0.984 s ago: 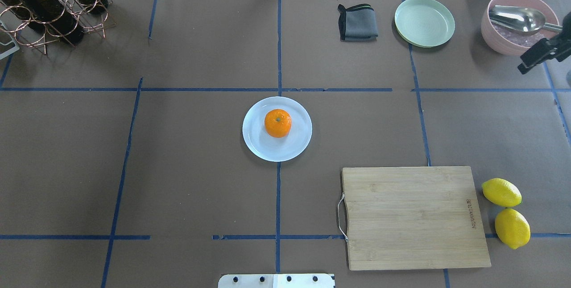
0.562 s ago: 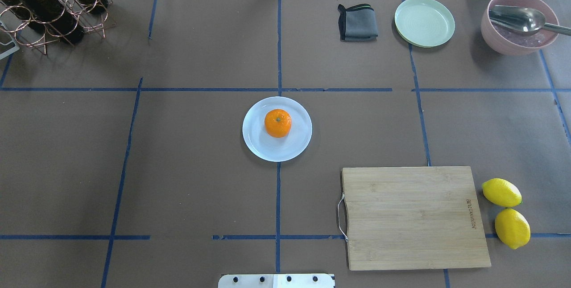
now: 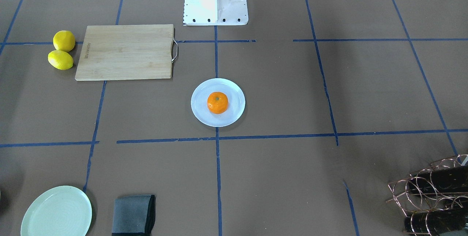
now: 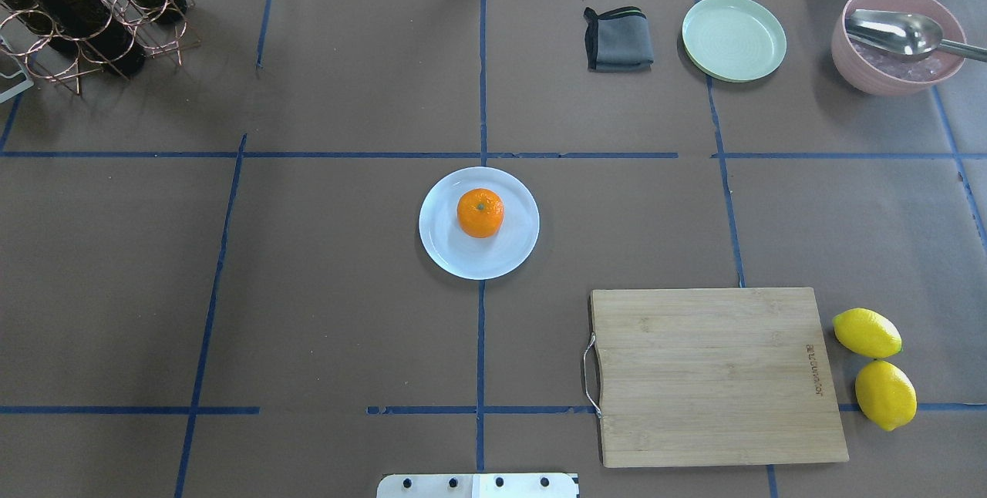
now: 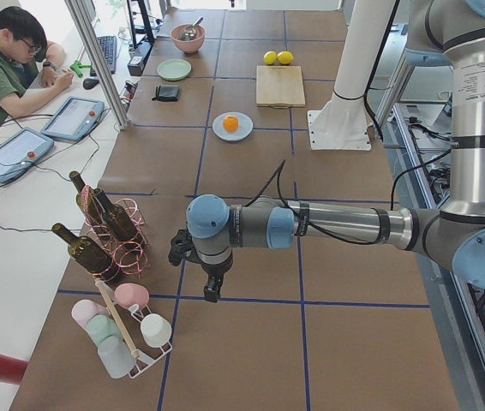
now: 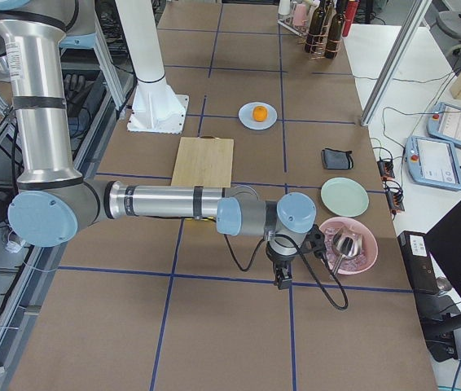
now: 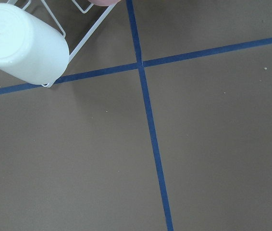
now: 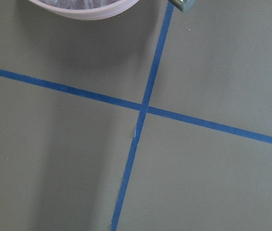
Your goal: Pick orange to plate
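The orange (image 4: 480, 213), a small mandarin with a greenish stem dot, rests on the pale bluish-white plate (image 4: 443, 251) in the middle of the table, slightly toward the plate's far side. The front view shows the orange (image 3: 217, 102) on the plate (image 3: 200, 111) too. No gripper is near them. My left gripper (image 5: 212, 289) hangs low over the table at the left end, beside the bottle rack; I cannot tell whether it is open or shut. My right gripper (image 6: 281, 278) hangs low at the right end next to the pink bowl; its state I cannot tell either.
A wooden cutting board (image 4: 713, 375) lies near right, with two lemons (image 4: 875, 367) beside it. A grey cloth (image 4: 617, 39), a pale green plate (image 4: 734, 38) and a pink bowl with a spoon (image 4: 894, 39) sit far right. A bottle rack (image 4: 85, 5) stands far left. A cup rack (image 5: 122, 330) is near the left gripper.
The right gripper, seen one second ago at the overhead view's right edge by the pink bowl, has gone out of that view. Orange and plate have not moved.
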